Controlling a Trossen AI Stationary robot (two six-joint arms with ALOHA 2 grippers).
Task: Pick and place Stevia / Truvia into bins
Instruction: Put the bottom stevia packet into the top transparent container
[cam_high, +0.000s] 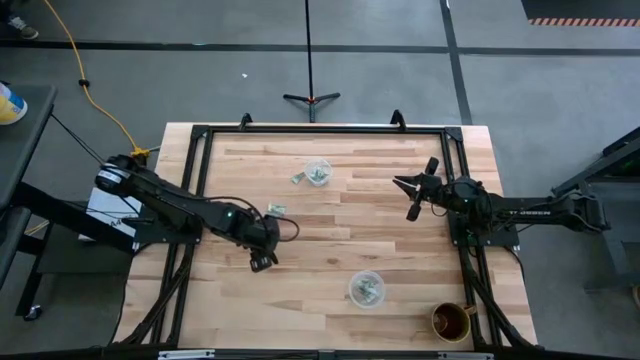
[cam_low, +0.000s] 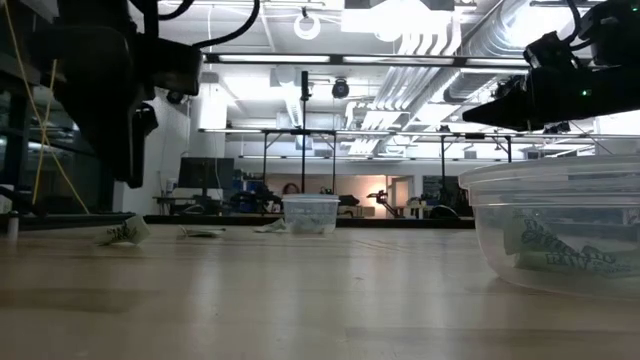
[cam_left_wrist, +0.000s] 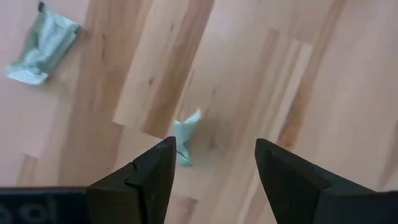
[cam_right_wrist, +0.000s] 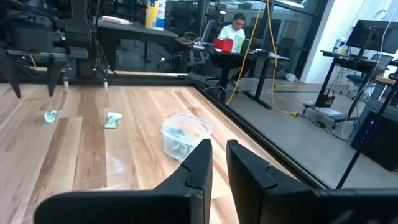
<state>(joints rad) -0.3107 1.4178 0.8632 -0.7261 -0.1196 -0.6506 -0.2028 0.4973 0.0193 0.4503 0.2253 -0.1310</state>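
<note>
You get one overhead view, one level at table height, and two wrist views; the far cup shows overhead and level.

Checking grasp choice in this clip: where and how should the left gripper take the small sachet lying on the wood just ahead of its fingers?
Come straight down with the left gripper, open as it is now. That sachet looks crumpled, with one corner lifted off the table. Probably pinch across its narrow width at that raised part, since the flat edges give little purchase.
</note>
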